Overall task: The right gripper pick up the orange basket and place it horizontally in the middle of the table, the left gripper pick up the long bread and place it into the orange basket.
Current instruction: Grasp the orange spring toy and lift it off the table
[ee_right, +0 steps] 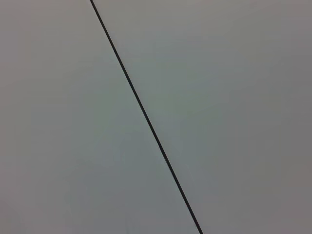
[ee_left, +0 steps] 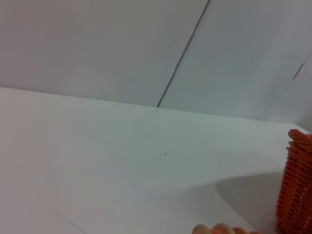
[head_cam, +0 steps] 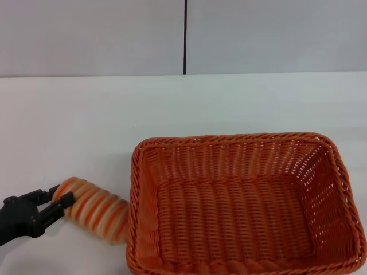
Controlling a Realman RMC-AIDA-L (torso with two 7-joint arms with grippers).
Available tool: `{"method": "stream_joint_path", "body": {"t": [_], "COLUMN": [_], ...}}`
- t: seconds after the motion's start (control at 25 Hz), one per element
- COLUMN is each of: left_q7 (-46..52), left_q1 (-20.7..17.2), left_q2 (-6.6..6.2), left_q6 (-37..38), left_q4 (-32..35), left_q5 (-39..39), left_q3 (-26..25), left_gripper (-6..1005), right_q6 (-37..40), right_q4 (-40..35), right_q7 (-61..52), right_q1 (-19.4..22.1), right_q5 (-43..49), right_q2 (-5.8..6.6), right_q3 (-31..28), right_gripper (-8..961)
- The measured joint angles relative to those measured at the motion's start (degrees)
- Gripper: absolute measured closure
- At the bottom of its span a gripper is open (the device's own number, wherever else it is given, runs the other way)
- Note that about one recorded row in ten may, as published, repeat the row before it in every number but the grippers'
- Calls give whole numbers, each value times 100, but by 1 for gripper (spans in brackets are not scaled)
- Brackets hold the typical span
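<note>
The orange basket [head_cam: 229,138] stands on the white table [head_cam: 86,126], at the front right in the head view, its long side across the table, with nothing in it. The long bread [head_cam: 97,211], striped orange and cream, lies just left of the basket with its right end against the basket's wall. My left gripper [head_cam: 62,195] comes in from the lower left corner, its black fingers closed around the bread's left end. In the left wrist view a strip of the long bread [ee_left: 222,229] and the basket's side [ee_left: 295,187] show. The right gripper is out of view.
A grey wall with a dark vertical seam [head_cam: 184,37] stands behind the table. The right wrist view shows only that wall and the seam [ee_right: 146,122]. Bare white tabletop [ee_left: 97,161] stretches behind and to the left of the basket.
</note>
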State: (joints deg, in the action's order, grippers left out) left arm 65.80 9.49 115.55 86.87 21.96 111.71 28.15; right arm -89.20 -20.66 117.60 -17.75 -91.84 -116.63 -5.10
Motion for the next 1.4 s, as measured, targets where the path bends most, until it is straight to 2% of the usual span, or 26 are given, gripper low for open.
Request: {"method": "stream_joint_path", "body": {"t": [0.2,0.88,1.4], "left_q7": [14,21,21], "left_q1": [11,27,42], "left_q2": [-3,-7,-34], "left_q6": [3,15,24], "left_q4": [13,19,29], "left_q5": [0,0,-30], "left_q3": [8,15,-107], "left_gripper": [690,784,817], "right_q6": [10,70,70], "right_q4": [12,79,80], "right_q7": [5,69,71], "right_q1": [0,-15,-18], "right_q5": [0,0,-7], "right_q2": [0,0,0], "right_q3": [-7,-17,-34], "right_gripper": [556,556,556]}}
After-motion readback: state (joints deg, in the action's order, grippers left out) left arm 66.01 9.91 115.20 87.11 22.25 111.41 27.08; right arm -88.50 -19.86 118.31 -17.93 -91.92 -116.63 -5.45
